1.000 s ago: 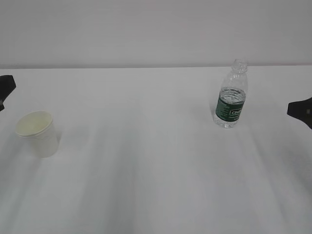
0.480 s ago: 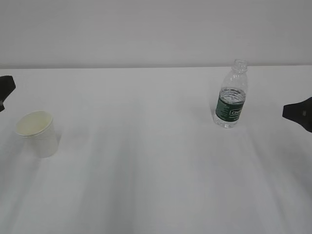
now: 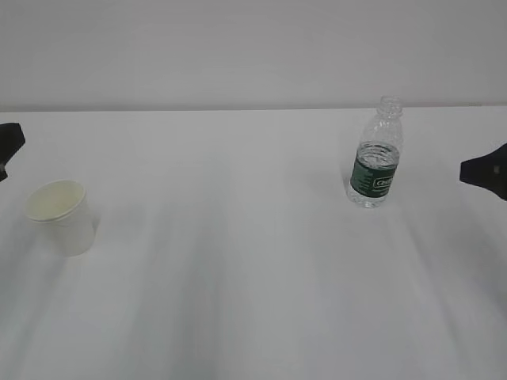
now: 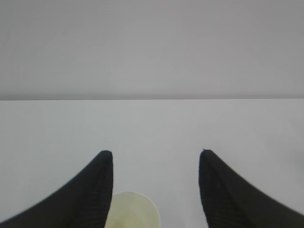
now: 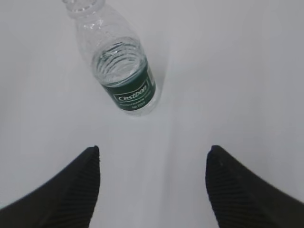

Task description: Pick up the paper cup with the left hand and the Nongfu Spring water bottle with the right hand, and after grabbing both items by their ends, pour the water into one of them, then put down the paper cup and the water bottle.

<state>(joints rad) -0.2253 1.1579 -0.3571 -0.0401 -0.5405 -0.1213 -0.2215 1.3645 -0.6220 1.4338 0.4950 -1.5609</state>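
The paper cup [image 3: 62, 215] stands upright near the left edge of the white tabletop [image 3: 238, 261], mouth up. The water bottle [image 3: 375, 154] stands uncapped toward the far right, with water [image 3: 372, 154] in its lower part. The left tool [image 4: 154, 154] hangs open above the cup, holding nothing. The right tool [image 5: 153, 149] is spread wide and empty, near the bottle without touching it.

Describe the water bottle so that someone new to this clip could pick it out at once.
On the white table, look right of centre, towards the back edge. The water bottle stands upright there, alone, well apart from the paper cup at the far left. It is clear, ribbed and capless with a dark green label, and taller than the squat white cup.
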